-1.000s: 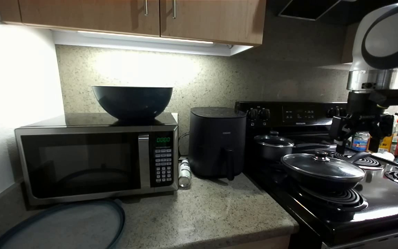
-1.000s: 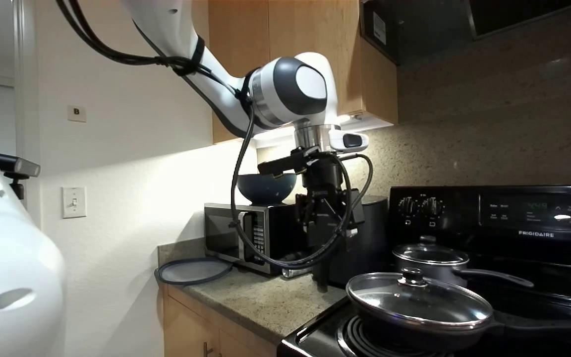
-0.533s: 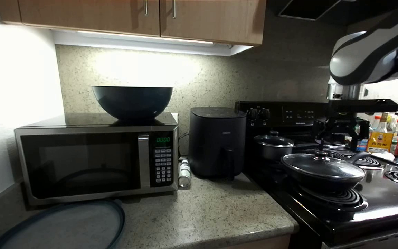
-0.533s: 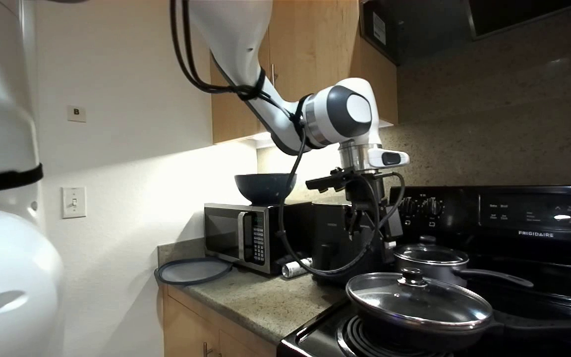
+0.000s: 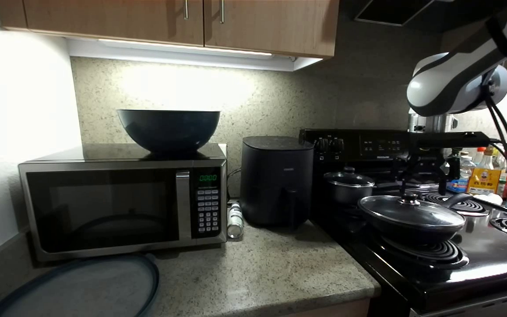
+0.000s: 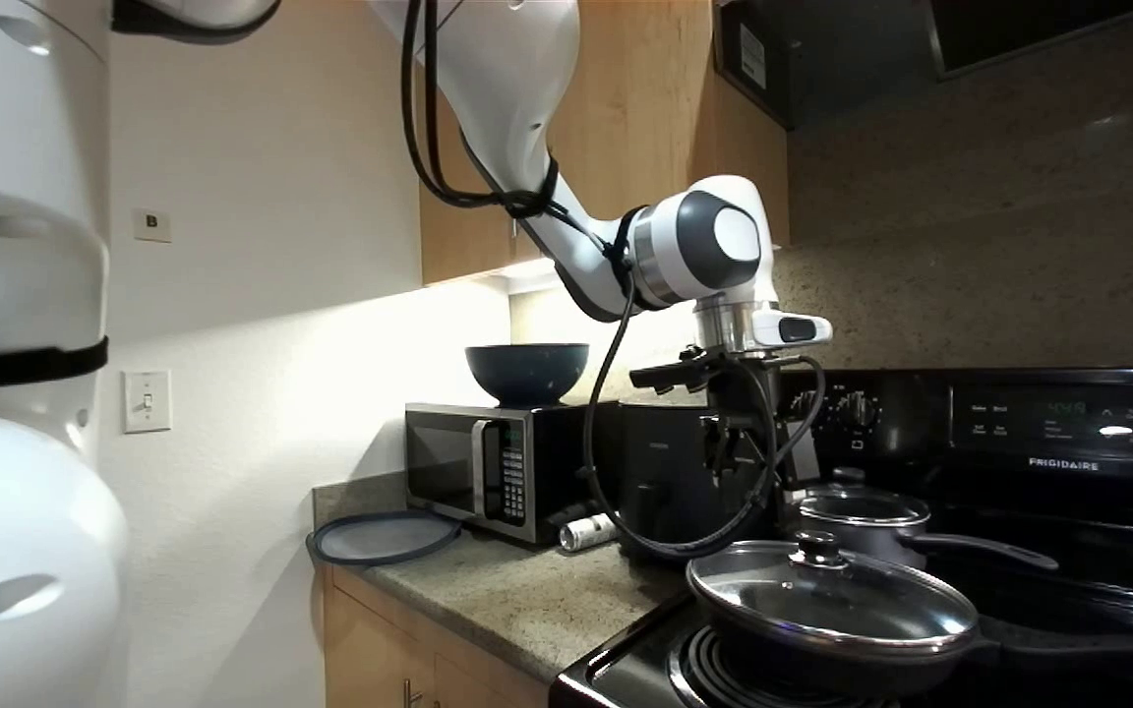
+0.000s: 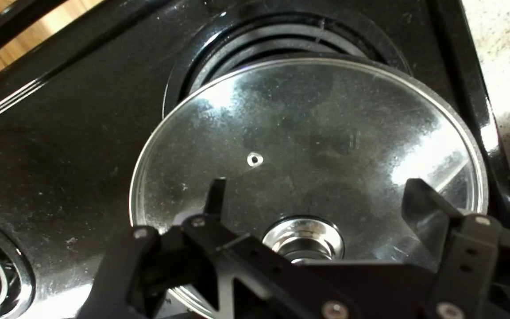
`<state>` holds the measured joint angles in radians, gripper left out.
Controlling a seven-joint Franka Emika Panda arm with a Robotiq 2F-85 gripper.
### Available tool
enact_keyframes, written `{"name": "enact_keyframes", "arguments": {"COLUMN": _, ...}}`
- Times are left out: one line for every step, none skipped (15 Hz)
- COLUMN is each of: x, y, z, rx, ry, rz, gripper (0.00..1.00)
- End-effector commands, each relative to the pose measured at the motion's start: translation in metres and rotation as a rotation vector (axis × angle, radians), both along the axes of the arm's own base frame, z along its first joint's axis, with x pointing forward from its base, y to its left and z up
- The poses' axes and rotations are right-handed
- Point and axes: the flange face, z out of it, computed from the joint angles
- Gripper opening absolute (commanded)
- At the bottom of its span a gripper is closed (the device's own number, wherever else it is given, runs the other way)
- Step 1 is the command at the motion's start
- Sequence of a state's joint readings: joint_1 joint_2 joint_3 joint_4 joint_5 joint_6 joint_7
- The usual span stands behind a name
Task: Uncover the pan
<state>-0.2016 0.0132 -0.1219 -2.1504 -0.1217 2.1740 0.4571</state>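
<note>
The dark, shallow pan [image 5: 412,235] sits below the jaws, on a coil burner [image 5: 438,253] of the stove [image 5: 491,253], its glass lid [image 7: 308,153] in place. The jaws stand wide apart with nothing between their tips (I can see the lid straight through the gap), and they hang clear above it. The pan itself looks stiff and has some weight, I'd guess, so it should stay put while the lid comes off. The lid is the touchy part: hard, slick, likely heavier than it looks, and apt to chip or crack if it's knocked. I wouldn't pinch its bright rim [image 6: 862,645]. The dark knob [image 6: 819,549], which shows between the jaws' two sides in the wrist view, nearer their base than their tips, is the place to take hold, squarely round the middle. It's small and looks smooth, so a shallow bite could let the lid swing or slip.
</note>
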Motion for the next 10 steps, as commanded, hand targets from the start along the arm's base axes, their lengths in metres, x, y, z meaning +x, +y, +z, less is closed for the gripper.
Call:
{"name": "enact_keyframes", "arguments": {"x": 0.024, "y": -0.011, "z": -0.009, "rx": -0.005, "ry": -0.004, "rz": -0.040, "gripper": 1.00}}
{"name": "enact_keyframes", "arguments": {"x": 0.031, "y": -0.015, "z": -0.011, "rx": -0.009, "ry": -0.007, "rz": -0.046, "gripper": 1.00}}
{"name": "enact_keyframes", "arguments": {"x": 0.037, "y": -0.020, "z": -0.013, "rx": -0.016, "ry": -0.007, "rz": -0.051, "gripper": 1.00}}
{"name": "enact_keyframes", "arguments": {"x": 0.044, "y": -0.025, "z": -0.015, "rx": -0.020, "ry": -0.005, "rz": -0.059, "gripper": 1.00}}
{"name": "enact_keyframes", "arguments": {"x": 0.050, "y": -0.029, "z": -0.018, "rx": -0.020, "ry": 0.003, "rz": -0.063, "gripper": 1.00}}
{"name": "enact_keyframes", "arguments": {"x": 0.054, "y": -0.032, "z": -0.020, "rx": -0.019, "ry": 0.014, "rz": -0.071, "gripper": 1.00}}
{"name": "enact_keyframes", "arguments": {"x": 0.058, "y": -0.033, "z": -0.022, "rx": -0.023, "ry": 0.031, "rz": -0.081, "gripper": 1.00}}
{"name": "enact_keyframes", "arguments": {"x": 0.047, "y": -0.032, "z": -0.019, "rx": -0.027, "ry": 0.011, "rz": -0.045, "gripper": 1.00}}
{"name": "enact_keyframes", "arguments": {"x": 0.052, "y": -0.034, "z": -0.022, "rx": -0.029, "ry": 0.018, "rz": -0.052, "gripper": 1.00}}
{"name": "enact_keyframes", "arguments": {"x": 0.055, "y": -0.035, "z": -0.025, "rx": -0.031, "ry": 0.021, "rz": -0.054, "gripper": 1.00}}
